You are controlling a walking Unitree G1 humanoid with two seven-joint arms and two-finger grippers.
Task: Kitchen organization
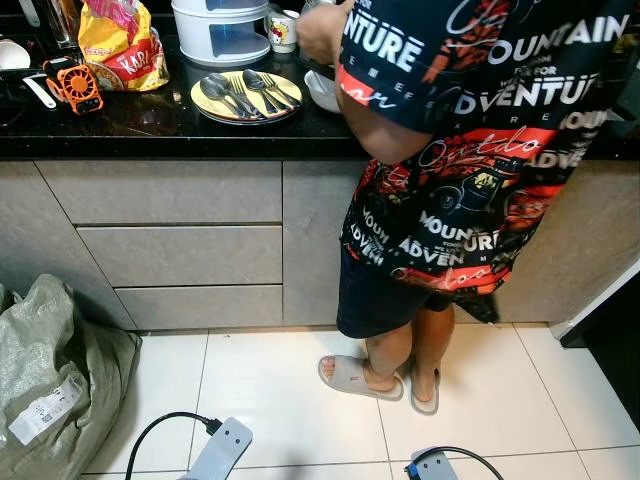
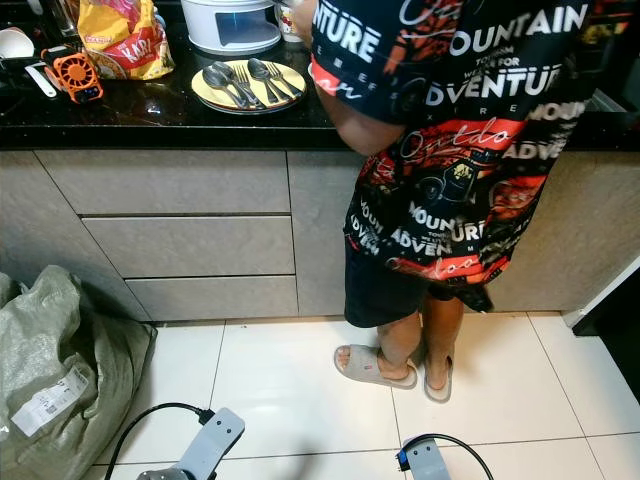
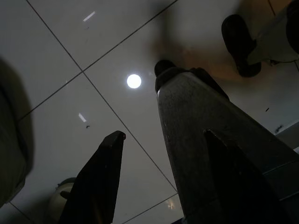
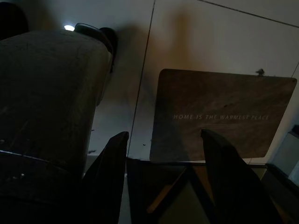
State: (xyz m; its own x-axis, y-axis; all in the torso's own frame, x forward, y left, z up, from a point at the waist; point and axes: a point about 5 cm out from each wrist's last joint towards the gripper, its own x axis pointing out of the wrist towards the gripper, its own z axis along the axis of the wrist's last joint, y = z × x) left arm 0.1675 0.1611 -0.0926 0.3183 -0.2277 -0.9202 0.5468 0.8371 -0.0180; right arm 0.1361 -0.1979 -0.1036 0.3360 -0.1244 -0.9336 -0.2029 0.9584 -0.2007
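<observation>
On the black countertop (image 1: 150, 125) lies a yellow plate (image 1: 205, 103) carrying several spoons and forks (image 1: 245, 92). A person in a black printed shirt (image 1: 480, 120) stands at the counter with a hand near a white bowl (image 1: 322, 90). Both my arms hang low over the floor: left arm (image 1: 222, 450), right arm (image 1: 432, 465). My left gripper (image 3: 163, 134) is open above white tiles with nothing between its fingers (image 3: 98, 177). My right gripper (image 4: 164, 134) is also open and holds nothing.
A white tiered storage container, a mug (image 1: 283, 30), a snack bag (image 1: 122, 45) and an orange mini fan (image 1: 75, 85) stand on the counter. Grey drawers (image 1: 180, 250) are below. A green sack (image 1: 50, 390) lies on the floor at left. A lettered floor mat (image 4: 219, 116) lies under the right gripper.
</observation>
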